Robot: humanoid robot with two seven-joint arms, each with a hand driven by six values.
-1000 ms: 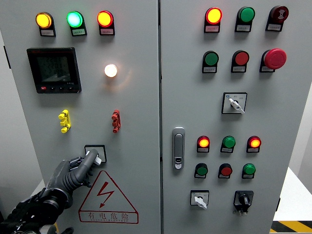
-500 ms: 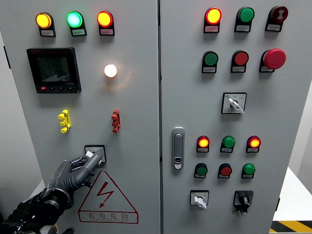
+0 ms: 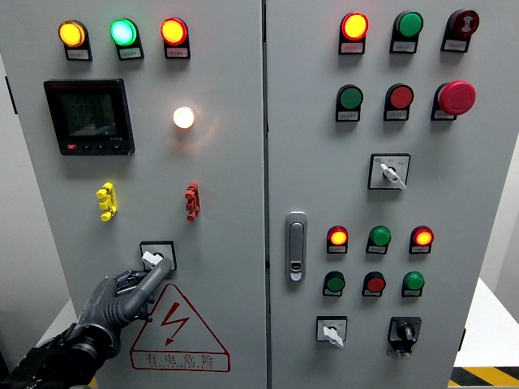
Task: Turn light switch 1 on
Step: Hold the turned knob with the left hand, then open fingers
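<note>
Light switch 1 (image 3: pixel 152 258) is a small rotary selector with a white knob in a black square plate, low on the left cabinet door. My left hand (image 3: pixel 154 267), dark and fingered, reaches up from the lower left. Its extended forefinger lies along the knob's right side. The white knob points up and to the left. A round white lamp (image 3: pixel 184 117) above it glows. My right hand is out of sight.
A yellow toggle (image 3: pixel 106 201) and a red toggle (image 3: pixel 192 201) sit above the switch, and a red warning triangle (image 3: pixel 178 328) below it. A black meter (image 3: pixel 89 116) and three lit pilot lamps are higher up. The right door carries a handle (image 3: pixel 297 245), buttons and selectors.
My left hand has sunk slightly and twisted at the switch. The white knob keeps much the same slant, its upper-left end now uncovered by the finger. The lamp glows throughout.
</note>
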